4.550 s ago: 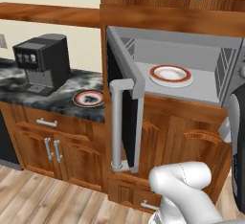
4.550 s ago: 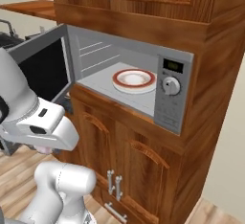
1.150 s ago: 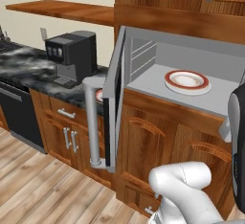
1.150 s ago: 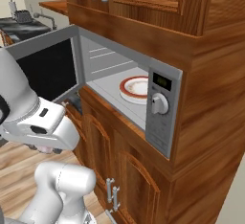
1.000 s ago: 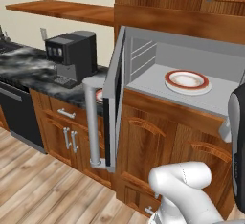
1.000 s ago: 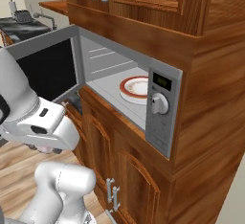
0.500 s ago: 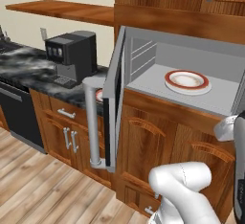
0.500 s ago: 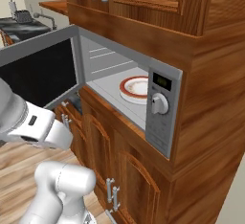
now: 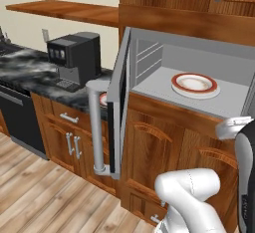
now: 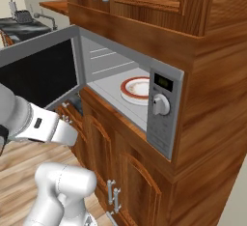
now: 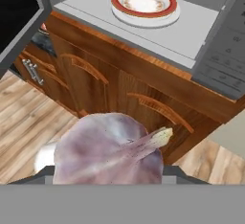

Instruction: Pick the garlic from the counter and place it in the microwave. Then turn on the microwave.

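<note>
Base was parked: both base views matched the ones from a second back, so the earlier whole-scene shift was the camera driving, not objects moving. What changed in that last second was the arm (image 10: 43,126). In the right base view its forearm still lay low across the left side. In the left base view the white hand at the right edge had moved a little left and up, just below the oven floor. My read: carry was done and the reach toward the cavity was starting.

The gripper (image 11: 106,170) was clamped on the garlic (image 11: 107,149). Its fingertips were hidden behind the bulb, but the bulb hung in mid-air right at the hand, so it was a grip. The garlic was off the counter (image 9: 30,72), in front of the wooden cabinet fronts below the microwave (image 10: 164,119), lower than the cavity floor and not yet inside.

Containers:
- microwave: door (image 9: 119,107) swung wide open. Inside was one red-rimmed plate (image 9: 195,84) with nothing on it, and bare floor around it.
- second plate (image 9: 103,99) on the counter, mostly hidden by the door; contents unreadable.

Coffee machine (image 9: 74,58) sat well clear. Knob (image 10: 160,105) was untouched (turn-on comes after placing).
</note>
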Tool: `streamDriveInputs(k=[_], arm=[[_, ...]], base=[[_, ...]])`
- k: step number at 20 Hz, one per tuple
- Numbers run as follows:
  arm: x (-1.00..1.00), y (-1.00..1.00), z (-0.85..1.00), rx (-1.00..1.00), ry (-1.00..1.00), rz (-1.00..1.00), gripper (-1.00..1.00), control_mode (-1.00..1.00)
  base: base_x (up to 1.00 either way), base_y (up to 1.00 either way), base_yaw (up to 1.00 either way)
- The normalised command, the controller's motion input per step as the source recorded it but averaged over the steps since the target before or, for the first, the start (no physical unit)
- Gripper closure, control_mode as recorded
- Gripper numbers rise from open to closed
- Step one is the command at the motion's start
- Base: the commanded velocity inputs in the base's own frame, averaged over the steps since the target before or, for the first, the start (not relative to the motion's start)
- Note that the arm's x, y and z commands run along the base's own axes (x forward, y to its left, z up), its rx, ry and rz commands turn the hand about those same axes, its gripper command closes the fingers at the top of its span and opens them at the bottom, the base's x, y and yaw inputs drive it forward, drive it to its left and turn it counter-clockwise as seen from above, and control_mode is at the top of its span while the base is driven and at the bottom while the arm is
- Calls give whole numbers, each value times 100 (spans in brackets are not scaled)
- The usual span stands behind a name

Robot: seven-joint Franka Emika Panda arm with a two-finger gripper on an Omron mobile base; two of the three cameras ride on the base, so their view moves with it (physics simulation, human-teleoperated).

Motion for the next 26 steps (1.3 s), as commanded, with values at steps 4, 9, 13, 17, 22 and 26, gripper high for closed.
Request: streamDriveInputs(k=[4, 9, 13, 17, 22, 26], arm=[[30, -8, 0, 0, -7, -1, 100, -100], [24, -4, 0, 0, -14, 0, 100, -100], [25, -2, 0, 0, -14, 0, 100, -100], [24, -4, 0, 0, -14, 0, 100, -100], [11, -6, 8, 0, -10, 0, 100, -100], [21, -1, 18, 0, -1, -2, 100, -100]], base=[[0, 0, 0], [0, 0, 0], [0, 0, 0], [0, 0, 0], [0, 0, 0], [0, 0, 0]])
